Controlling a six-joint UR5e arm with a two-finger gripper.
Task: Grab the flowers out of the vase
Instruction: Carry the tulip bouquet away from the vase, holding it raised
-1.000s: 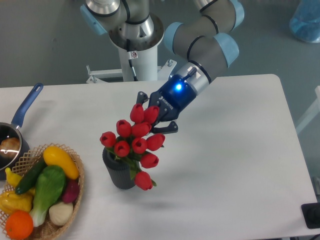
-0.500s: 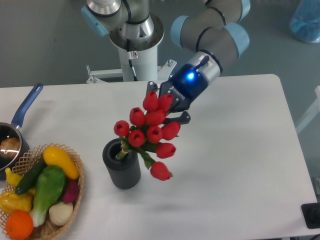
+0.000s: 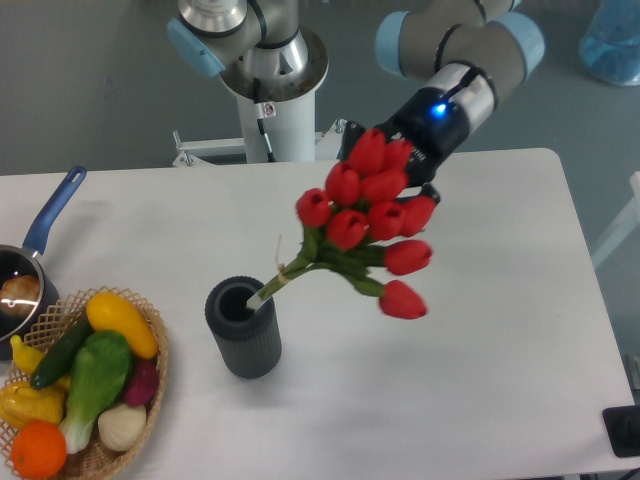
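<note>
The tool (image 3: 392, 172), in the upper centre of the frame with a blue light glowing on its wrist, is clamped on the flowers (image 3: 368, 222), its fingers mostly hidden behind the red buds. The bunch hangs tilted in the air above the white counter (image 3: 480, 330), with the stem ends pointing down-left and reaching the mouth of the vase (image 3: 243, 327). The dark ribbed vase stands upright, lower left of centre. Further left sit a wicker basket (image 3: 150, 372) of vegetables and a blue-handled saucepan (image 3: 35, 255) at the frame's edge.
</note>
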